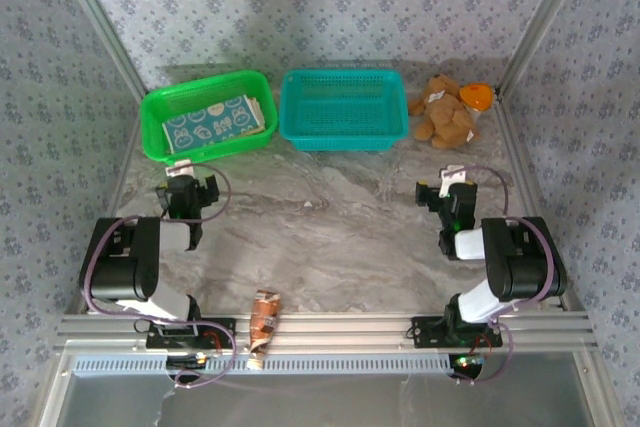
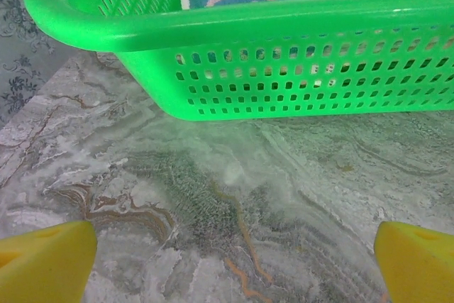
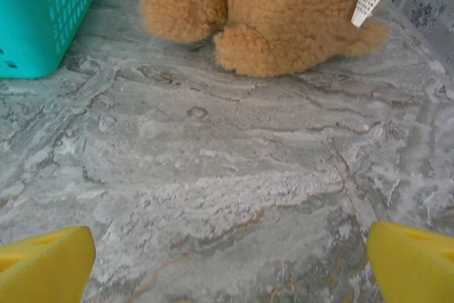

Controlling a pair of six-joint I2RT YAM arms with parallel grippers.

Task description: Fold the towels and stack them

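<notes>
The left claw (image 1: 188, 192) hangs released, its yellow tips spread wide over the marbled bench (image 1: 320, 237), just in front of the green basket (image 1: 200, 152). The right claw (image 1: 450, 195), also released, is well to the right of that basket, facing a teddy bear (image 1: 445, 112). A teal towel (image 1: 215, 122) lies inside the green basket, and a teal basket (image 1: 340, 137) sits just to its right.

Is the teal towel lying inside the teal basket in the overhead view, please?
No, the teal towel lies in the green basket, which stands left of the teal basket.
</notes>
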